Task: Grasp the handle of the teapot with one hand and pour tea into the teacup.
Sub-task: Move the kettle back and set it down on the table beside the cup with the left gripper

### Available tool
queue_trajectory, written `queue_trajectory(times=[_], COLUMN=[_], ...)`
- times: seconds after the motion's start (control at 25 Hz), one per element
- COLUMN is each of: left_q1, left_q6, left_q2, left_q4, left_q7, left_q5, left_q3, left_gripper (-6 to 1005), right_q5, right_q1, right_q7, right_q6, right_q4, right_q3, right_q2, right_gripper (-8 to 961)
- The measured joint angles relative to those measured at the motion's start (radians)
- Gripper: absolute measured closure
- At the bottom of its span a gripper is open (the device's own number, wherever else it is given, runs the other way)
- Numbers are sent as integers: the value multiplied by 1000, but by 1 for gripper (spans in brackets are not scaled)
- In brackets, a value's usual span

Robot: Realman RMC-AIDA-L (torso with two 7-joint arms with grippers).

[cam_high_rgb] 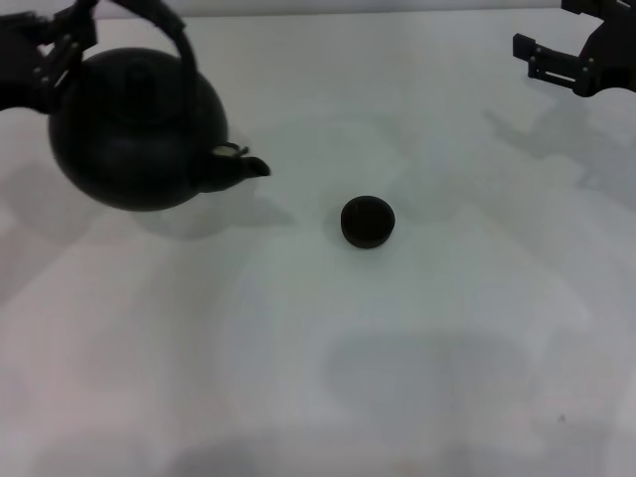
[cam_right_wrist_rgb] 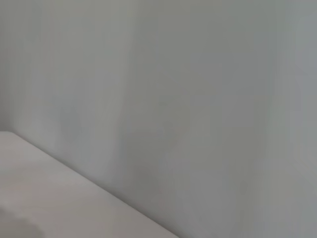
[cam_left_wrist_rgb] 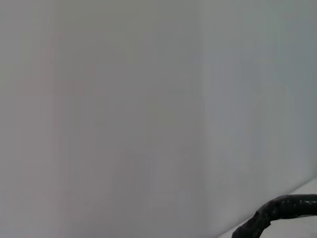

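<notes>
While the left end effector (cam_high_rgb: 62,48) sits at the upper left of the head view, its fingers are closed around the handle (cam_high_rgb: 169,25) of the teapot (cam_high_rgb: 137,129). That handle arches over the pot's top, and the left arm enters from the left edge of the frame. The teapot hangs tilted, its short spout (cam_high_rgb: 243,167) pointing toward the frame centre and slightly down, with its shadow cast on the white bench (cam_high_rgb: 318,378) beneath. The teacup (cam_high_rgb: 368,221) stands upright on the bench near the frame centre, apart from the spout and lower right of it. At the upper right corner, the right end effector (cam_high_rgb: 556,62) hovers above the bench, well apart from both items; it is wide open. A short curved section of the handle (cam_left_wrist_rgb: 285,208) shows in the left wrist view.
</notes>
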Motion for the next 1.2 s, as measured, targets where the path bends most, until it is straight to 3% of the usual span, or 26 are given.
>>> queue_trajectory(times=[0.28,0.56,1.2], left_q1=[-68,-132,-174], left_q6=[174,199,202], left_q2=[0,1,-2], left_q4=[-286,-489,-710], left_q7=[225,364,574], left_q5=[-106,-112,-164], left_q3=[-159,-223,-271], left_gripper=[881,882,884], right_q5=[-10,-11,-10], right_q1=[0,0,1], right_q7=[-4,1,-4], right_q6=[6,13,38], right_q4=[-1,-4,-39], right_q3=[-8,-12,-12], right_q2=[0,0,3], right_gripper=[112,112,112])
